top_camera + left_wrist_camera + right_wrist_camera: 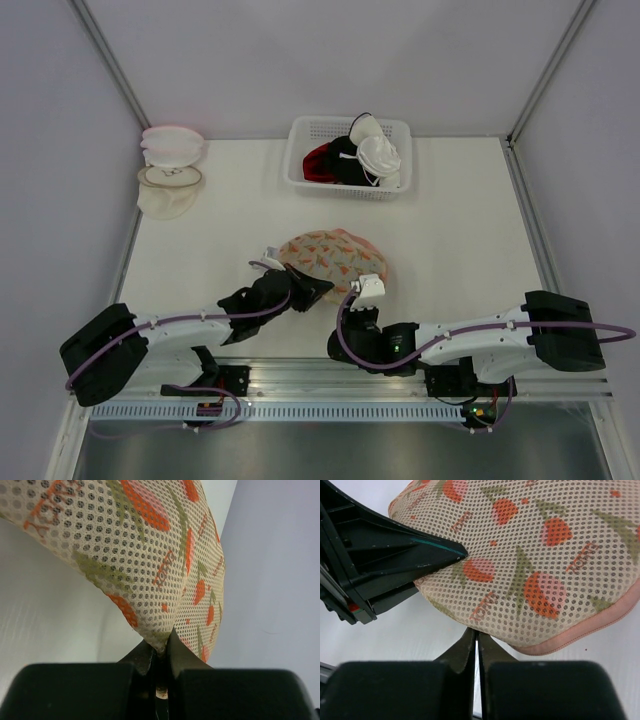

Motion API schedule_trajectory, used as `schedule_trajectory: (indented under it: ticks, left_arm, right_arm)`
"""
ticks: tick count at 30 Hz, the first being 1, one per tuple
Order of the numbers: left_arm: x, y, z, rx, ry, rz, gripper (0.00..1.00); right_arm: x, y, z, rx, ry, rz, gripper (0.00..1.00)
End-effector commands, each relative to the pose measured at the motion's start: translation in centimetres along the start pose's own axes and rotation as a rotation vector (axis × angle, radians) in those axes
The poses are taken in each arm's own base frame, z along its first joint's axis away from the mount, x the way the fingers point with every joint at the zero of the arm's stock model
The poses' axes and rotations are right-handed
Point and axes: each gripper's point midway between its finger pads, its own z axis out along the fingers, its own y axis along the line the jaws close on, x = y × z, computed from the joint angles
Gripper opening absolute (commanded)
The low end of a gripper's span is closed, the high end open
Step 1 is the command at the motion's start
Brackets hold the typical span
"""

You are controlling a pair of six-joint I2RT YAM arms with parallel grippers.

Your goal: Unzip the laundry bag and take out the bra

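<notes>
– Beige mesh, orange-and-green print, pink trim (560, 641): is that the laundry bag (330, 258)? Where does it lie?

– Yes. It sits on the white tabletop (450, 230), about mid-width and toward the near side, between the two arms. It bulges, but nothing inside can be made out through the mesh.

– Who has hold of it?

– The left tool (161, 647) pinches a fold of the mesh at the bag's near left edge. In the left wrist view the fabric runs down into the narrow gap between the black fingers (183, 656).

– And the other arm?

– The right tool (475, 635) is at the bag's near right edge. Its jaws are pressed together, with the tips right up against the lower edge of the mesh, just left of the trim. Whether anything is caught between them I cannot tell.

– What about the containers farther out?

– A white lattice basket (340, 188) stands at the far side, slightly right of centre, well apart from the bag. It holds a heap of garments (345, 160): red at the left, black in the middle, white at the right.

– Anything else?

– Two domed pouches lie at the far left, touching each other. The farther is a white pouch (172, 143) with a pinkish rim, and the nearer is a cream pouch (165, 195). What they hold is not visible.
</notes>
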Motion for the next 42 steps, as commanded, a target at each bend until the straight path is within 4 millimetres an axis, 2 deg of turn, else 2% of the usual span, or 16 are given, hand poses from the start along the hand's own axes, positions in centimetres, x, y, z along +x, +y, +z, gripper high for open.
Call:
schedule_trajectory:
  ticks: [1,10,14,20,26,33,35,36,37,39,40,42]
  left_arm:
    - [0.5,-0.2,-0.1,0.017,0.014,-0.063,0.02]
    - [0.5,-0.4,-0.2,0.024,0.017,-0.029,0.02]
    - [0.4,-1.1,-0.3,0.042,0.025,0.07,0.02]
    - [-0.8,0.1,-0.5,0.016,0.074,0.202,0.02]
    - [-2.1,1.6,-0.5,-0.015,0.116,0.301,0.02]
    - [-1.5,1.3,0.1,-0.006,0.233,0.521,0.02]
    - [-1.2,0.1,0.2,0.053,0.275,0.577,0.02]
    - [-1.2,0.4,0.5,0.063,0.293,0.637,0.02]
    - [-1.9,-0.4,0.8,0.074,0.286,0.657,0.02]
    - [-1.5,-0.7,1.1,0.128,0.342,0.736,0.02]
    - [-2.2,-1.8,1.7,0.144,0.336,0.751,0.02]
    - [-2.1,-2.9,2.2,0.195,0.367,0.815,0.02]
  right_arm:
    - [-1.2,-1.0,0.1,0.049,-0.043,0.028,0.0]
    - [-1.1,-3.2,-0.9,0.078,-0.01,0.001,0.0]
    - [-0.8,-4.4,-1.4,0.118,0.025,-0.03,0.0]
    - [-0.1,-6.4,-2.6,0.154,0.101,-0.078,0.01]
    - [-0.6,-7.7,-3.5,0.154,0.112,-0.072,0.0]
    - [-1.9,-8.7,-4.5,0.192,0.116,-0.097,0.01]
    - [-2.0,-9.3,-4.7,0.213,0.114,-0.112,0.0]
    - [-1.9,-9.5,-4.7,0.217,0.117,-0.11,0.0]
    - [-1.9,-9.5,-4.8,0.218,0.12,-0.113,0.01]
    - [-1.8,-9.4,-4.8,0.208,0.127,-0.11,0.01]
    - [-1.8,-9.3,-4.8,0.196,0.131,-0.124,0.0]
    - [-1.7,-8.7,-4.7,0.167,0.129,-0.106,0.0]
